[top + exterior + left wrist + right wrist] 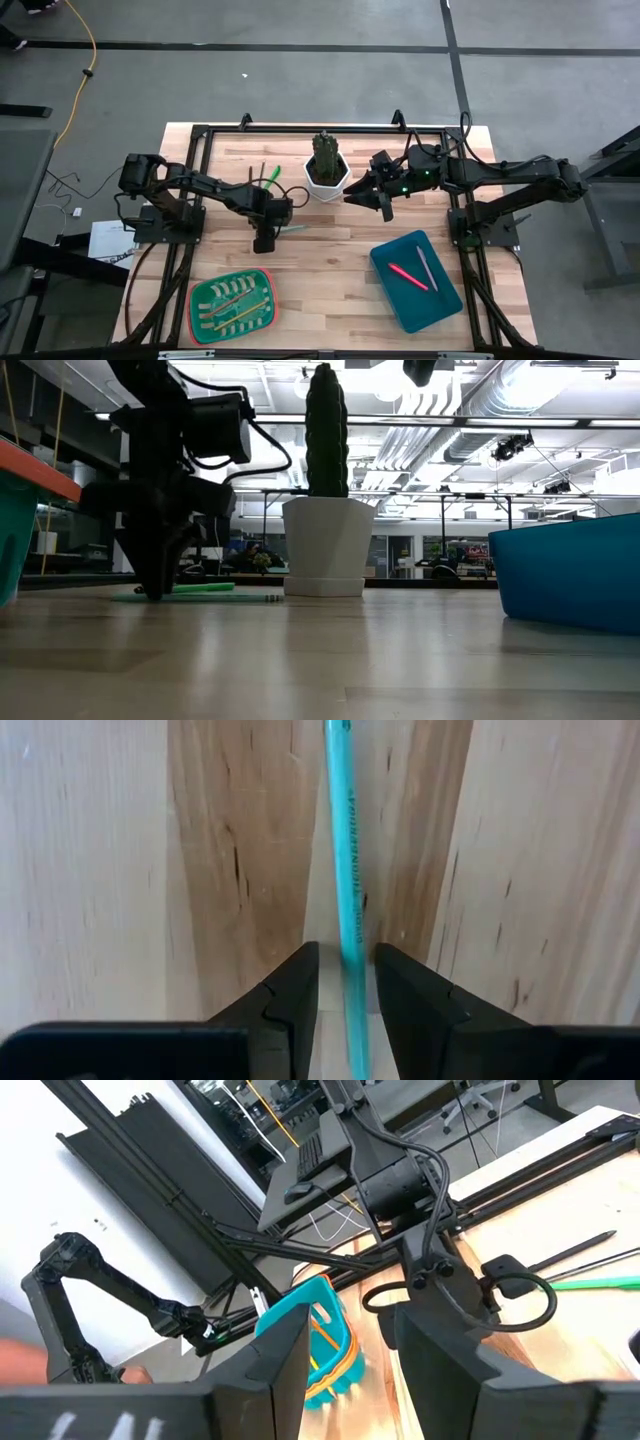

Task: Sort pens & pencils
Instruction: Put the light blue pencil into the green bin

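Note:
A slim teal stick (343,850), printed along its side and pencil-like, lies flat on the wooden table (330,250). My left gripper (347,955) points down over it, open. One finger stands on each side of the stick's near part, and a gap shows on both sides. In the high view this gripper (264,243) is left of centre. A bright green pen (272,178) and two dark pencils (260,172) lie farther back. My right gripper (385,203) hangs open above the table beside the white pot (326,183).
A cactus stands in the white pot at the back centre. A green tray (197,300) at the front left holds a brownish pencil and a yellow one. A blue bin (395,243) at the front right holds a pink pen (408,276) and a grey pen (427,268). Black frame rails border the table.

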Action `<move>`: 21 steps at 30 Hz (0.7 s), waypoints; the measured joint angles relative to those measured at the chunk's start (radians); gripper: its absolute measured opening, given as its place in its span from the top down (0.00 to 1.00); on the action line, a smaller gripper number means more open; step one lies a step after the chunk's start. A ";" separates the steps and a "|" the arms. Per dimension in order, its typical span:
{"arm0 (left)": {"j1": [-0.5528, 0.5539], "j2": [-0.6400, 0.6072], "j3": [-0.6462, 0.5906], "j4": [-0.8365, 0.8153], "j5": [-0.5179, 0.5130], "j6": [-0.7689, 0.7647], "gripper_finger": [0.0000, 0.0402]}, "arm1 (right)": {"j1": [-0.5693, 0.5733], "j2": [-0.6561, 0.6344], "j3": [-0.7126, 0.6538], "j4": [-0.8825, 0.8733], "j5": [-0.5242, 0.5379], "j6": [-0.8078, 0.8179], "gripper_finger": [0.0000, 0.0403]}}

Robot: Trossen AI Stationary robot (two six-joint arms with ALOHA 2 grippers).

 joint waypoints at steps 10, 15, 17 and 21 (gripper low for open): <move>0.000 0.016 0.009 -0.003 -0.007 0.006 0.78 | 0.000 0.000 0.000 0.000 0.000 0.000 0.65; 0.001 0.017 0.009 -0.002 -0.007 0.009 0.87 | 0.000 0.000 0.000 0.000 0.000 -0.001 0.65; 0.001 0.017 0.009 -0.002 -0.004 0.009 0.92 | 0.000 0.000 0.000 0.000 0.000 -0.001 0.65; 0.002 0.017 0.009 0.002 0.012 0.009 0.98 | 0.000 0.000 0.000 0.000 -0.001 -0.007 0.65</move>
